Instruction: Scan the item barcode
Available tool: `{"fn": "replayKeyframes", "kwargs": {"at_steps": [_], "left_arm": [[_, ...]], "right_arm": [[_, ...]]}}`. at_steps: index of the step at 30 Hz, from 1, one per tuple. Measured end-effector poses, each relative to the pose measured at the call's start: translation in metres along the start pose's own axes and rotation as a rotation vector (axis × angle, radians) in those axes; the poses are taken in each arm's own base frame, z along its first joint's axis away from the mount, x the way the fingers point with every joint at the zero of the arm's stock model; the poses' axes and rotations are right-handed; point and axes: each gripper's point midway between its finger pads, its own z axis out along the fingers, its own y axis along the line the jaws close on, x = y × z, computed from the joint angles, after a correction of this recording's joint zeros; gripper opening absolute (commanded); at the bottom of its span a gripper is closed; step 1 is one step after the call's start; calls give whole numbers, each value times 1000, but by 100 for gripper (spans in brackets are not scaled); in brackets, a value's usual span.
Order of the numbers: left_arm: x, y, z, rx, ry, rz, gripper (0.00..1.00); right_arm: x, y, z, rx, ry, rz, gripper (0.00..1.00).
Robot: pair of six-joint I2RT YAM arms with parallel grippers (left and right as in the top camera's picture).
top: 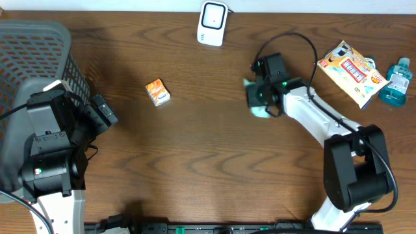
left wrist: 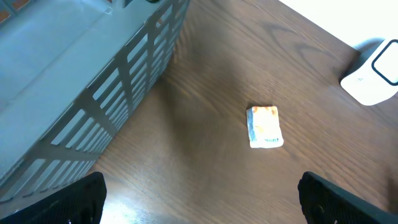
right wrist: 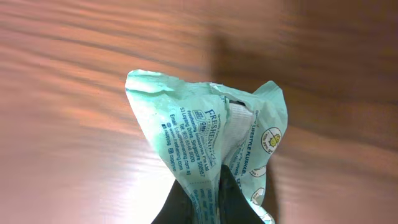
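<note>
**Clerk:** Where is the item under test?

**Inspector:** The mint-green crinkled plastic packet is at the right arm, right of centre on the brown wooden table. From overhead only its green edges show around the gripper head.

**Clerk:** State of the right gripper?

**Inspector:** Clenched on the packet. Its two dark fingers pinch a gathered fold at the near end, and the rest fans out beyond them with small printed text facing the wrist camera. I cannot tell whether the packet touches the table.

**Clerk:** And the scanner?

**Inspector:** The white rounded scanner unit stands at the far edge of the table, near the middle. It is apart from the packet, further back and to the left in the overhead view.

**Clerk:** Left gripper?

**Inspector:** Released, jaws spread wide, nothing between them. It sits beside the grey slatted plastic basket at the left of the table.

**Clerk:** Other articles?

**Inspector:** A small orange-and-white box lies on the table between the basket and the scanner. A yellow-and-white printed pack lies at the far right, with a blue bottle just beside it.
</note>
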Motion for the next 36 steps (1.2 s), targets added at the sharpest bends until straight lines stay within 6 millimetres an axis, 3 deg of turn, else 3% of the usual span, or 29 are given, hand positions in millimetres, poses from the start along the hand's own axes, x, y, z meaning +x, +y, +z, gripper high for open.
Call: {"fn": "replayKeyframes", "kwargs": {"at_steps": [4,8,12,15,22,25,28,34,36], "left_arm": [[0,0,0,0,0,0,98],[0,0,0,0,0,0,98],[0,0,0,0,0,0,98],[0,0,0,0,0,0,98],[0,0,0,0,0,0,98],[0,0,0,0,0,0,98],[0,0,0,0,0,0,98],[0,0,0,0,0,0,98],[0,0,0,0,0,0,98]], "right_arm": [[-2,41,-9,-229,24,49,1],[-1,65,-15,-369,49,123,1],[2,80,-17,-478,63,167,1],[18,80,-13,-511,108,221,3],[52,39,2,-484,168,414,17],[55,20,4,-460,165,464,32],[51,1,4,-433,132,466,25],[53,-33,-2,-355,139,492,29],[52,-45,-7,-299,145,478,13]]}}
